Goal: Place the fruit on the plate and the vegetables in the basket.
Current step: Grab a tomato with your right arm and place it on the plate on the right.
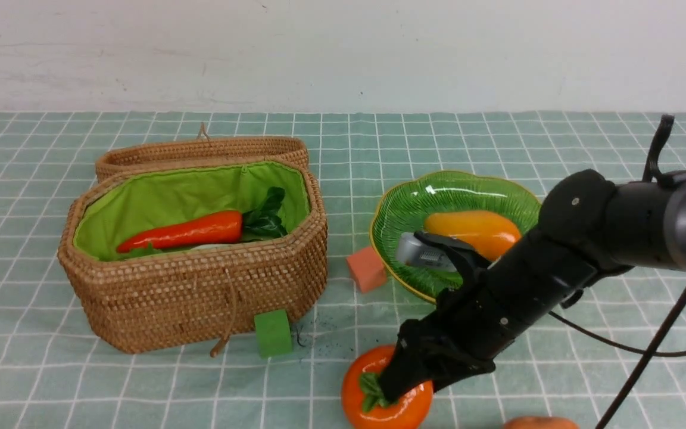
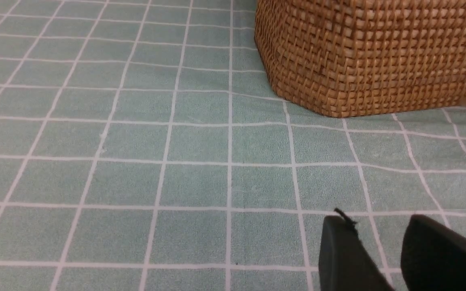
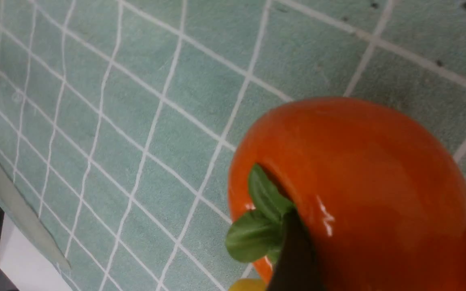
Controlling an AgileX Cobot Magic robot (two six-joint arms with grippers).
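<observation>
The persimmon [image 1: 379,414] sits on the checked green tablecloth [image 1: 81,387] at the near edge, in front of the plate [image 1: 438,190] and to the right of the basket [image 1: 200,298]. The right gripper [image 1: 404,387] comes down on it from above. In the right wrist view its dark fingers [image 3: 293,258] press against opposite sides of the fruit, one beside the green leafy cap, pinching it. A sliver of the yellow lemon [image 3: 249,285] shows just beside the persimmon. The potato [image 1: 539,423] lies near it, to the right, cut off by the frame.

The mango [image 1: 474,231] lies on the plate. A salmon-pink cube [image 1: 367,269] touches the plate's left rim. The carrot [image 1: 188,233] lies inside the open basket, and a green cube [image 1: 273,332] stands against the basket's front wall.

The left gripper [image 2: 378,230] hangs low over bare cloth near the basket's corner, fingers slightly apart and holding nothing.
</observation>
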